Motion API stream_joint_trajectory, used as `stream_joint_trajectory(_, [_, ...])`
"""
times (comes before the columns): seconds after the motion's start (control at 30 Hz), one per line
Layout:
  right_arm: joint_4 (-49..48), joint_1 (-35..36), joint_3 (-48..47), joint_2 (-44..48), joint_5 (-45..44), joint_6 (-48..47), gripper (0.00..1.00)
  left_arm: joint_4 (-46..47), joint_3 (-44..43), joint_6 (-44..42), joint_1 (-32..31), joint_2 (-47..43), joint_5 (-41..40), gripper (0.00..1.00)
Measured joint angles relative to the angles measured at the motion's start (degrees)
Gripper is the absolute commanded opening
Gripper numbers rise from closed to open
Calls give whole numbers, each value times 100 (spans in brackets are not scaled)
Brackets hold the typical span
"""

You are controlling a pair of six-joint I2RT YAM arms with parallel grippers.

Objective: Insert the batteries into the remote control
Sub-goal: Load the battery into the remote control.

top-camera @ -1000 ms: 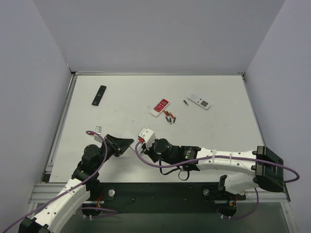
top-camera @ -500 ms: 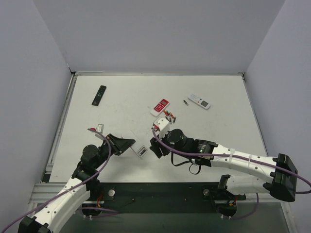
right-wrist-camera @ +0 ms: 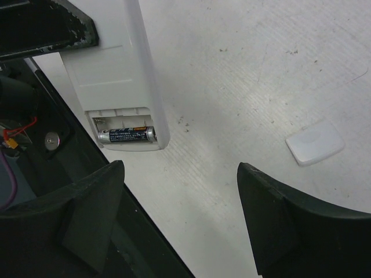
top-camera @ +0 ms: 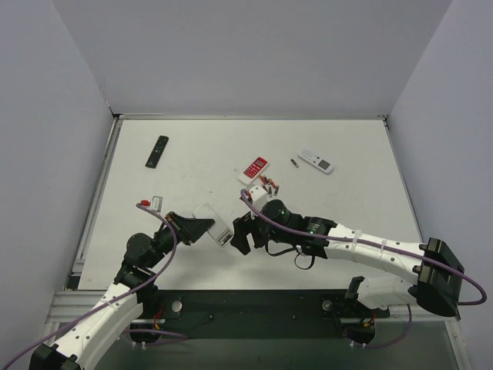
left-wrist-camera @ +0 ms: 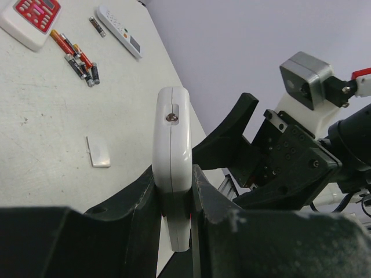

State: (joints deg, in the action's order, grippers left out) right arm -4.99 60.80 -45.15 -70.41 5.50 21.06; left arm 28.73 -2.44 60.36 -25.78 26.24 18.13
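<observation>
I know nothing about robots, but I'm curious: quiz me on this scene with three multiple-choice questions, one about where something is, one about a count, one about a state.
1. Where is the white remote with the open battery bay?
A) lying flat on its own
B) gripped in the left jaws
C) gripped in the right jaws

2. How many batteries sit in that bay?
A) none
B) three
C) one

3. How do the right jaws stand?
A) open and empty
B) shut on a battery
C) shut on a remote

Answers:
1 B: the left wrist view shows it clamped edge-on between the left jaws.
2 C: the right wrist view shows a single battery in the bay.
3 A: they stand wide apart, with only bare table between them.
</observation>
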Motion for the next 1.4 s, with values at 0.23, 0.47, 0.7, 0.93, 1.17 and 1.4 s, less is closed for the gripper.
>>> stream_joint_trajectory(0.23, [-223, 4, -2, -138, 190, 280, 74, 236, 7, 85, 0, -59, 26, 0])
stream_joint_trajectory(0.47, [-492, 4, -7, -175, 291, 452, 72, 256, 7, 146, 0, -61, 44, 0])
stream_joint_trajectory(0.7, [-603, 4, -76, -415, 363, 549, 70, 328, 7, 225, 0, -63, 57, 0])
stream_joint_trajectory(0.93, [-754, 4, -81, -461, 400, 640, 62, 348, 7, 243, 0, -52, 57, 0])
stream_joint_trajectory(1.17, [-793, -11, -83, -461, 175, 699, 57, 367, 7, 278, 0, -63, 55, 0])
stream_joint_trajectory(1.4, [-695, -70, -149, -461, 136, 553, 62, 376, 17, 251, 0, 0, 7, 0])
